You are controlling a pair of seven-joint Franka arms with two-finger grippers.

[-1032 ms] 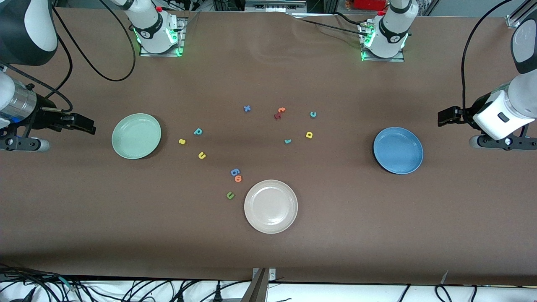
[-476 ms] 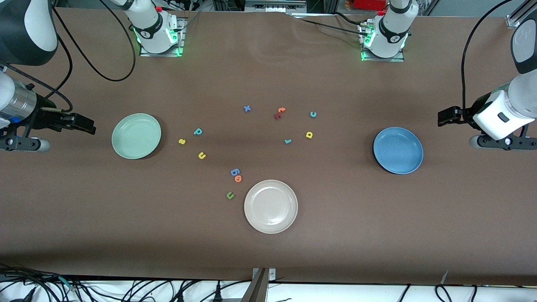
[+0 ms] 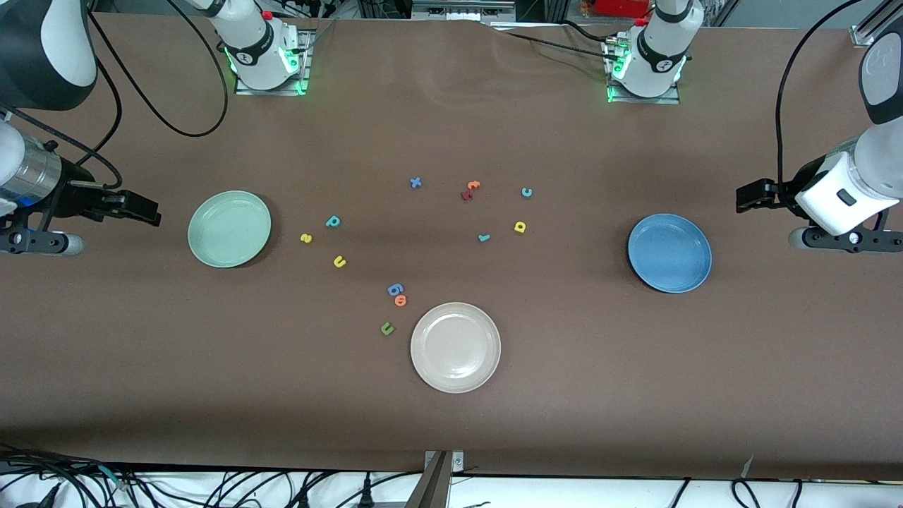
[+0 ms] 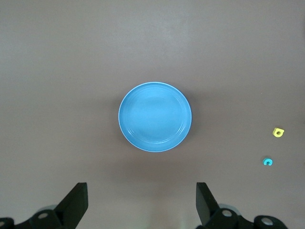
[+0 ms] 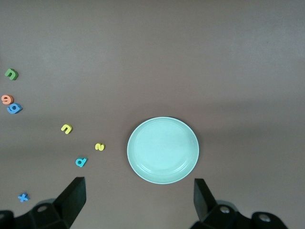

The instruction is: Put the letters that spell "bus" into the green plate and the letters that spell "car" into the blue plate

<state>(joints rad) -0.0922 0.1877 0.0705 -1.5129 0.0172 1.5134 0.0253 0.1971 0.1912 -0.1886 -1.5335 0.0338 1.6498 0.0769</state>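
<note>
The round beige-white plate [image 3: 456,347] is taken as the landmark, nearest the front camera. Just beside it, toward the right arm's end, a green "u" [image 3: 386,328], an orange letter [image 3: 401,300] and a blue "g" [image 3: 395,289] are seen. Farther from the camera than that plate, the yellow "u" [image 3: 339,262], yellow "s" [image 3: 306,238] and teal "b" [image 3: 333,221] are found near the round pale mint-green plate [image 3: 229,228]. The teal "r" [image 3: 484,238], yellow "a" [image 3: 520,226] and teal "c" [image 3: 526,192] are spotted nearer the round medium-blue plate [image 3: 669,253]. Both plates are seen bare. The right gripper [image 5: 135,198] is held wide and empty beside the green plate; the left gripper [image 4: 140,201] likewise beside the blue plate.
</note>
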